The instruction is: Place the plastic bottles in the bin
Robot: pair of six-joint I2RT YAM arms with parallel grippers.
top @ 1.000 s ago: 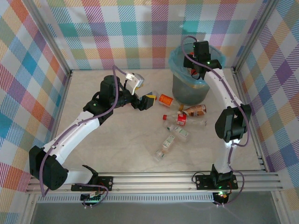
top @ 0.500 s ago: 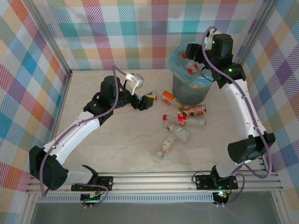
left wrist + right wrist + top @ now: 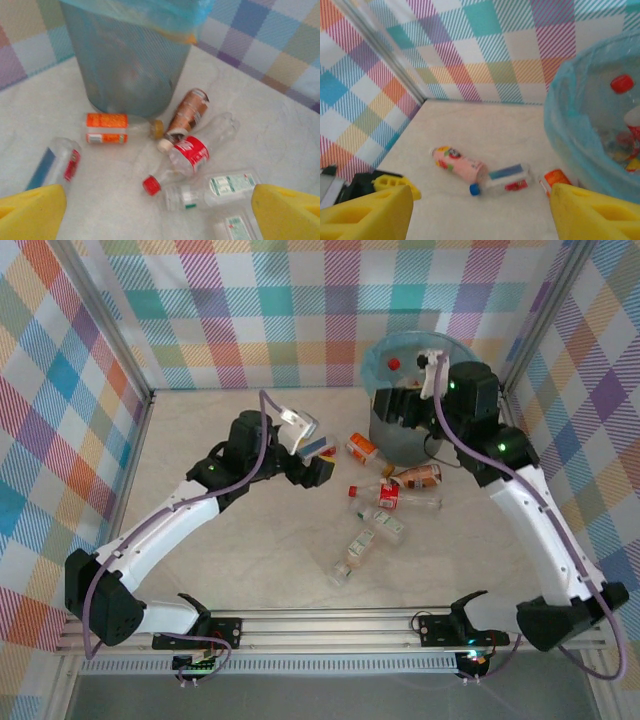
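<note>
Several plastic bottles lie on the table by the bin (image 3: 400, 445): an orange-labelled one (image 3: 360, 448), a brown one (image 3: 420, 477), a red-labelled one (image 3: 390, 497) and green-white ones (image 3: 385, 525). My left gripper (image 3: 318, 468) hovers open and empty just left of them. Its view shows the bin (image 3: 130, 60), the orange bottle (image 3: 107, 128), the red-labelled bottle (image 3: 190, 155) and a blue-labelled bottle (image 3: 55, 165). My right gripper (image 3: 397, 405) is open and empty beside the bin's rim (image 3: 580, 125). Beyond its fingers lie a pink bottle (image 3: 457, 162) and the blue-labelled bottle (image 3: 505, 180). A red-capped bottle (image 3: 622, 84) lies inside the bin.
The checked walls and metal frame posts (image 3: 560, 300) stand close behind and to the right of the bin. Open tabletop (image 3: 250, 550) stretches across the left and front. The left gripper's yellow finger (image 3: 395, 182) shows at the right wrist view's lower left.
The right gripper swung off the top of the bin and let a red-capped bottle drop inside. The left gripper sank a little.
</note>
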